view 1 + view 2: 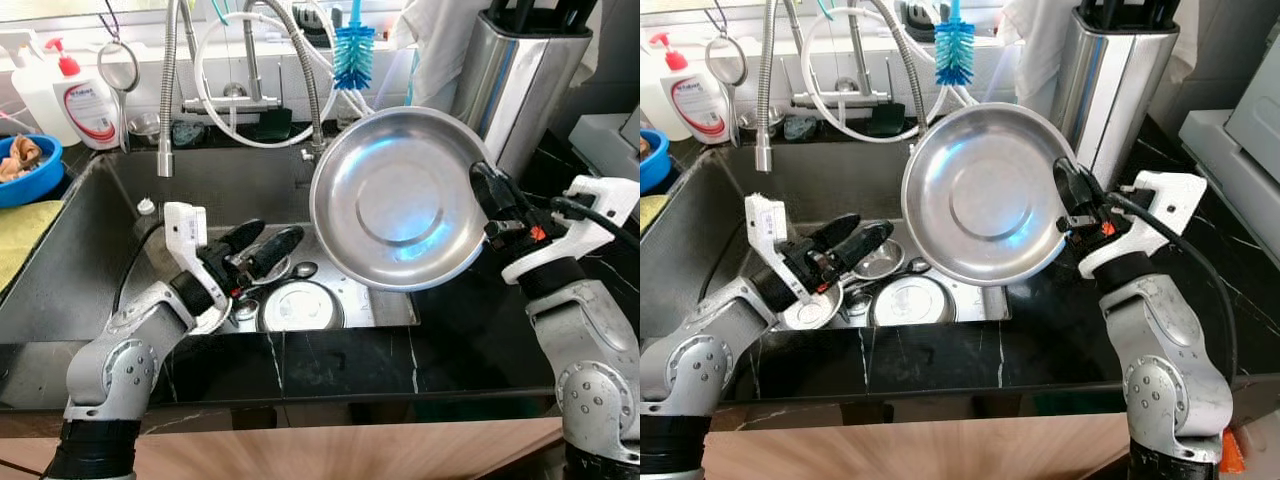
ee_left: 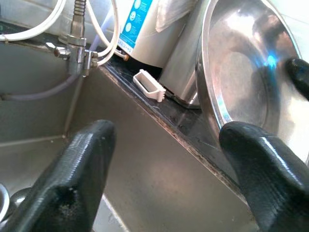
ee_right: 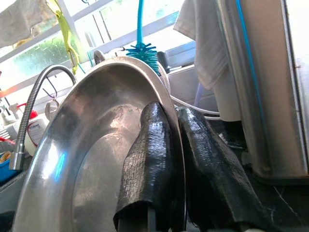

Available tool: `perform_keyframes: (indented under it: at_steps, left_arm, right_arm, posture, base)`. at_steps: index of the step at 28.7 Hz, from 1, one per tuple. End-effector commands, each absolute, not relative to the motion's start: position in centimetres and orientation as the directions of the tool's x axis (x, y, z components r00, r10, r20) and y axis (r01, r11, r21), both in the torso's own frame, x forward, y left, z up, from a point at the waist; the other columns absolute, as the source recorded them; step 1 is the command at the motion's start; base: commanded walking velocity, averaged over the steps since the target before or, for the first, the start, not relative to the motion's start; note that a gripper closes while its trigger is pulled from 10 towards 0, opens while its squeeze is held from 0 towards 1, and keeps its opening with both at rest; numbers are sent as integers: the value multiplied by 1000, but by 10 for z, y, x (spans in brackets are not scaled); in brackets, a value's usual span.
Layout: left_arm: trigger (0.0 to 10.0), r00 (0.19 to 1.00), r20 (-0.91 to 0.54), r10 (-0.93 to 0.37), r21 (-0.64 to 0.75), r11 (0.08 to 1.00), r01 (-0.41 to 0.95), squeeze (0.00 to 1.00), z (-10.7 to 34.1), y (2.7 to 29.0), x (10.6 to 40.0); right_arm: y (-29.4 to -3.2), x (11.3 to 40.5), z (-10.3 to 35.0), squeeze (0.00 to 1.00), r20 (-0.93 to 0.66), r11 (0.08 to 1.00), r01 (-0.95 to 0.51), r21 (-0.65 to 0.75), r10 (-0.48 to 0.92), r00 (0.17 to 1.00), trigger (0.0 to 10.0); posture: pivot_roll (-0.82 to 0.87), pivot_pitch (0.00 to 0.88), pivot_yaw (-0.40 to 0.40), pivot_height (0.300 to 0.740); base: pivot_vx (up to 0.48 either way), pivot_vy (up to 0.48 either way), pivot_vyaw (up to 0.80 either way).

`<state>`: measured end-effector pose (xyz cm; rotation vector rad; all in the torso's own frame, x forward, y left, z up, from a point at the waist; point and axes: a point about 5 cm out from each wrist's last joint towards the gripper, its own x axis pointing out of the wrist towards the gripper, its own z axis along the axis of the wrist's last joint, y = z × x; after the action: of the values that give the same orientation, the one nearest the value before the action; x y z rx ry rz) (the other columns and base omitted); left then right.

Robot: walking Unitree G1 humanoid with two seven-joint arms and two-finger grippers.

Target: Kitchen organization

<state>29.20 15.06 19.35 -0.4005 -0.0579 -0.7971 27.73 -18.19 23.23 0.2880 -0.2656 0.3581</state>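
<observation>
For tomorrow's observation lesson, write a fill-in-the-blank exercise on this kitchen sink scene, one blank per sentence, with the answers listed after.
1. The right gripper is shut on the rim of a steel ____.
2. The left gripper hangs open over the ____, above the steel dishes lying in it.
3. The brush hanging by the tap has bristles coloured ____.
4. The soap bottle has a pump coloured ____.

Missing words: plate; sink; blue; red
</observation>
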Motion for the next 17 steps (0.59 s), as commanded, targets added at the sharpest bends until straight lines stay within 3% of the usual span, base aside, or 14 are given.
perform_keyframes:
  at_steps: [1, 2, 3, 17]
  left_arm:
    - [1843, 688, 204, -696, -307, 622, 720, 0, 200, 150, 289]
    - [4902, 687, 203, -697, -306, 621, 721, 0, 200, 150, 289]
    - [10000, 686, 201, -699, -304, 621, 722, 0, 200, 150, 289]
    - [10000, 665, 190, -722, -297, 604, 740, 0, 203, 146, 285]
  right_arm:
    - [-176, 275, 243, 0, 355, 890, -410, 198, 325, 877, 10000]
    - [-176, 276, 244, 0, 355, 890, -411, 198, 326, 876, 10000]
    - [-176, 276, 244, 0, 355, 889, -412, 197, 327, 876, 10000]
    - [-162, 278, 244, 0, 362, 876, -457, 156, 380, 851, 10000]
  posture:
    - [21, 50, 24, 740]
    - [21, 50, 24, 740]
    - [20, 50, 23, 740]
    - [25, 55, 24, 740]
  base:
    - [0, 0, 0]
    - [0, 0, 0]
    - [0, 0, 0]
    - [0, 0, 0]
